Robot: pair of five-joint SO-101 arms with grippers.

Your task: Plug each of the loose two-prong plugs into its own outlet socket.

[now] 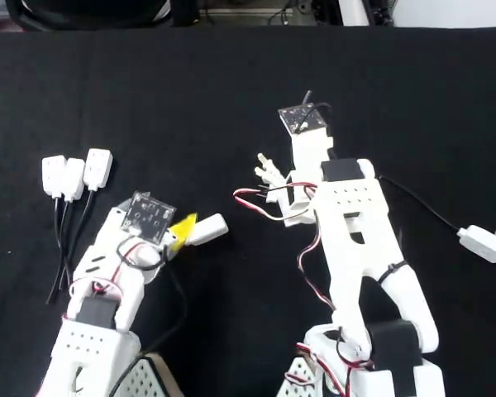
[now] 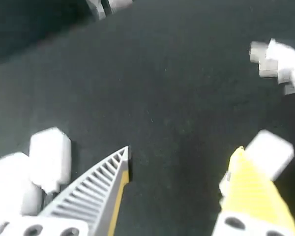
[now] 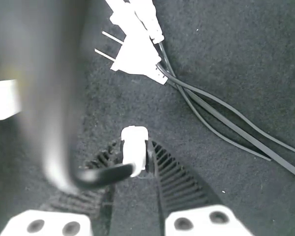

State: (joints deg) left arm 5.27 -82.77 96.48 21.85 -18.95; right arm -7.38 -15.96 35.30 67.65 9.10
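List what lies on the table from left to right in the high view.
Three corded white outlet sockets → white block → pronged plug → lone corded outlet socket with a plug in it by the right edge.

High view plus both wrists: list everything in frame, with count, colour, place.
outlet sockets: 3, white with black cords, clustered on the table's left side
white block: 1, white, at the left gripper's yellow fingertip, not clamped
loose plugs: at least 2, white with black cords, just beyond the right gripper
held plug: 1, white, between the right gripper's fingers
corded outlet socket with a plug in it: 1, white, table's right edge
table: 1, black cloth
left gripper: open
right gripper: shut on held plug
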